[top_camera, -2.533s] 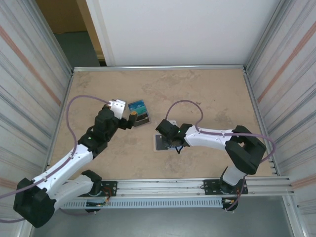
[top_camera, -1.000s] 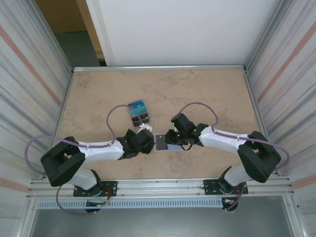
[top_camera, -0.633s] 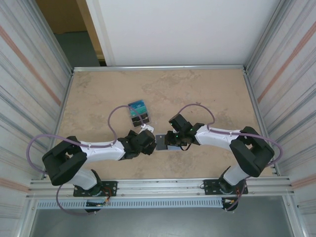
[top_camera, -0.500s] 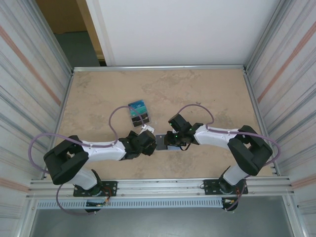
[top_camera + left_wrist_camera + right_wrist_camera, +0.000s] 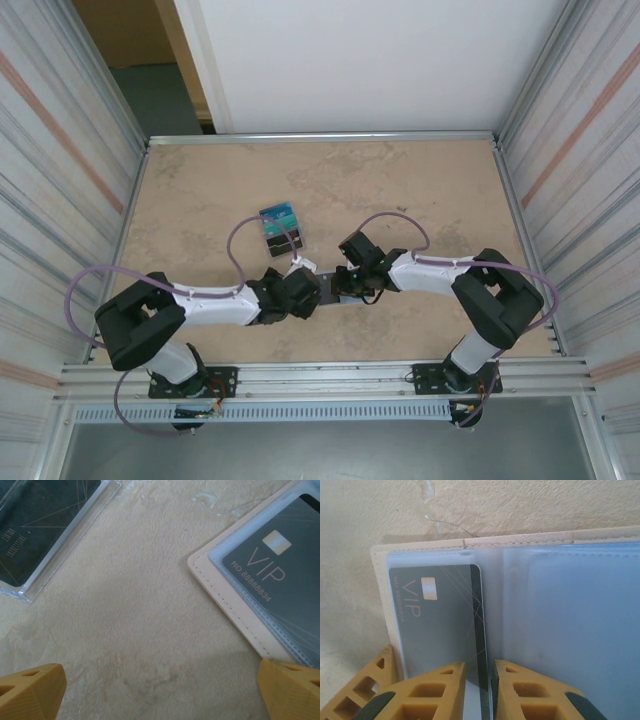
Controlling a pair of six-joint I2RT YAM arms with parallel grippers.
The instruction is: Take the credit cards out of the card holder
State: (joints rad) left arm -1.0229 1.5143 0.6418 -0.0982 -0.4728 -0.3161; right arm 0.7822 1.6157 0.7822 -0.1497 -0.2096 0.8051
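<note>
Starting on your left: ribbed metal wall (image 5: 60, 150) with a rusty stripe, and behind its far end a gap (image 5: 140, 60) into a darker space with a brown panel. The back is a plain white board (image 5: 370, 60).

The surface (image 5: 420, 190) is beige and mottled like stone, with a thin metal rim and a slotted rail (image 5: 330, 375) along your near edge where both arms are bolted. Close up it's grainy, with a few scuffs and a hairline crack near the card holder.

Your left arm (image 5: 200, 300) lies low across the near left, with its purple cable (image 5: 235, 235) looping up. Just beyond it sits a flat teal-and-dark thing (image 5: 282, 228); from the left wrist you see its clear edge and dark face. The left fingers (image 5: 30, 690) are spread wide, with nothing but bare surface between them.

The card holder (image 5: 220, 585) lies open and flat near the middle of the near half, right between your two arms. It has a tan stitched border and a pale blue lining, with a dark VIP card (image 5: 435, 625) in the clear left pocket.

The right fingers (image 5: 430, 690) are down to a narrow slit, lined up with that card's right edge. You can't tell whether they're pinching it.

The right arm (image 5: 430, 272) bends back to its base, then there's the other ribbed wall (image 5: 580, 150).
</note>
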